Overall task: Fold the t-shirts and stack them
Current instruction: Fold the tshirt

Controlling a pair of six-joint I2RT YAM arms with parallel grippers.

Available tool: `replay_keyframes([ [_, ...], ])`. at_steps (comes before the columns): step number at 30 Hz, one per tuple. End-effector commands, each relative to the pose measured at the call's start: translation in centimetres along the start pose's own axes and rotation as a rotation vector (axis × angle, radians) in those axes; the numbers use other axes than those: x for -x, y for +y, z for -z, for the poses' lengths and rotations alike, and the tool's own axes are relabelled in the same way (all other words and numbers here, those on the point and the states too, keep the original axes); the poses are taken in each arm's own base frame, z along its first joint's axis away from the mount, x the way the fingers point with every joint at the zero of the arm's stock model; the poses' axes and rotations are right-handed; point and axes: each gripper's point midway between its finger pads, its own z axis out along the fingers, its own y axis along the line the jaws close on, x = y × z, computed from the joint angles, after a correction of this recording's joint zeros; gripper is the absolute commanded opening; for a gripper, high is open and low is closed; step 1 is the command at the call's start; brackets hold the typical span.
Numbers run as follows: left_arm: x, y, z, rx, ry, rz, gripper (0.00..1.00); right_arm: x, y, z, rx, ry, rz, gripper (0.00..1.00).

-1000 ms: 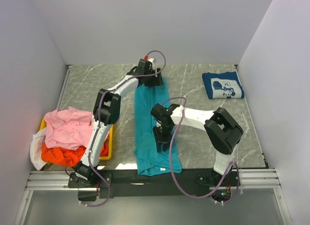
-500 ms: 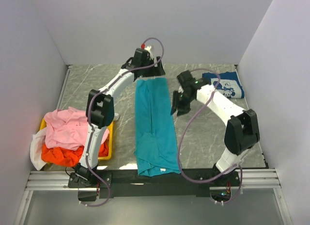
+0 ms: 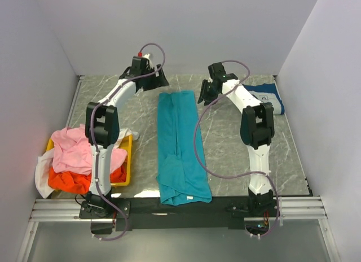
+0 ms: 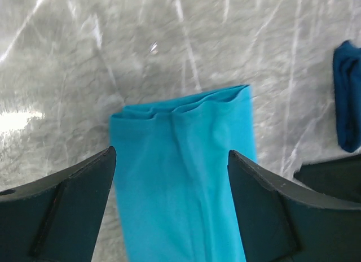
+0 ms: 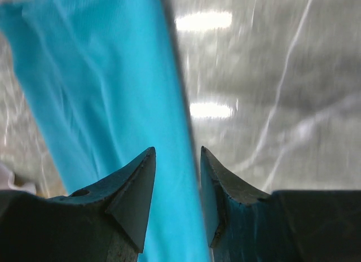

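Teal t-shirt (image 3: 180, 143) lies between the wide-open left claw (image 4: 169, 154) and half-open right claw (image 5: 176, 152).

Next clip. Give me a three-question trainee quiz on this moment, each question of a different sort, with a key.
1. True or false: the left gripper is clamped on the teal t-shirt.
2. Where does the navy t-shirt lie? A: under the teal t-shirt. B: folded at the far right of the table. C: in the left gripper.
3. Fill in: the pink t-shirt and the orange t-shirt are heaped on the ___ tray.

Key
1. False: its jaws stand open over the shirt's far end.
2. B.
3. Yellow.
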Motion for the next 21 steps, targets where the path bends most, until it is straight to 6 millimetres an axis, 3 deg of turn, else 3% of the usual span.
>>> replay_keyframes([
  [1,-0.6,-1.0,-0.2,-0.088,0.028,-0.020,0.85,4.2,1.4,-0.2,0.080,-0.115,0.003,0.45],
  [11,-3.1,2.3,-2.7,-0.073,0.103,0.033,0.82,6.3,2.4,-5.5,0.211,-0.104,-0.068,0.51],
  [16,-4.0,4.4,-3.7,0.018,0.121,0.033,0.81,8.1,3.5,-6.3,0.263,-0.145,-0.114,0.54],
  [21,-4.4,5.0,-4.3,0.035,0.127,0.044,0.79,8.9,3.8,-7.2,0.279,-0.157,-0.148,0.60],
])
